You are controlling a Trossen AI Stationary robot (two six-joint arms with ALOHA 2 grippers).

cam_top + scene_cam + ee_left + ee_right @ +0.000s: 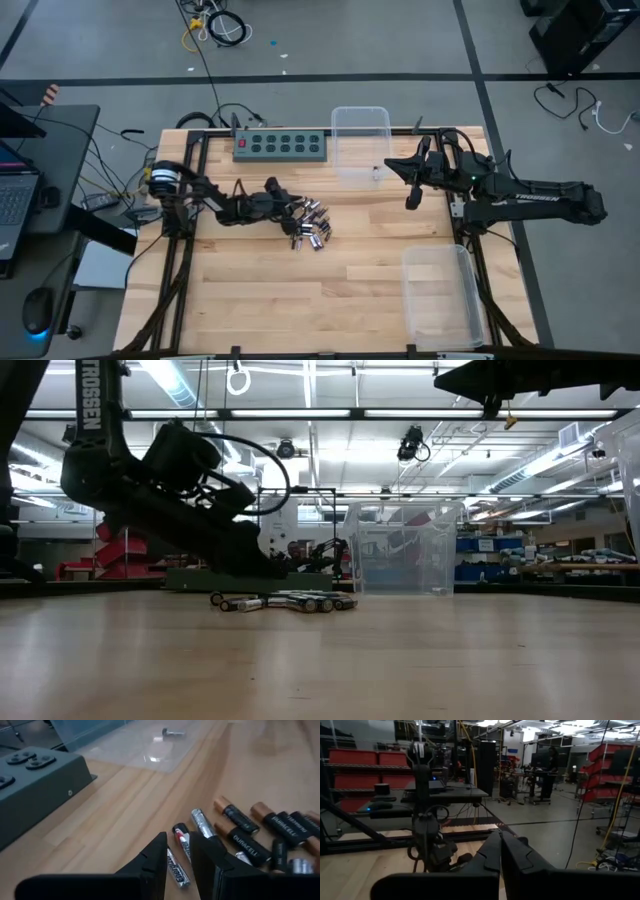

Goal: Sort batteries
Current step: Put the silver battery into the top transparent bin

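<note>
The batteries (312, 226) lie in a loose pile at mid-table, silvery cells and black-and-copper ones (260, 830), seen low on the wood (290, 601). My left gripper (290, 212) reaches in from the table's left at the pile's left edge, close over the wood (275, 570). Its fingers are narrowly open (178, 857), with one silver-and-black cell (181, 845) lying in the gap. One more battery (377, 173) lies inside the far clear bin (172, 732). My right gripper (411, 200) hangs shut (500, 845), raised beside that bin. My left gripper's fingers (155, 862) stand on either side of the silver-and-black cell (176, 867), lying roughly along it. The cell rests on the table. Whether the fingers touch it, I cannot tell.
A clear bin (360, 112) stands at the far edge, next to the green power strip (280, 147) that also shows in the left wrist view (30, 790). A second clear bin (405, 290) sits at the near right. Bare wood spreads over the near left.
</note>
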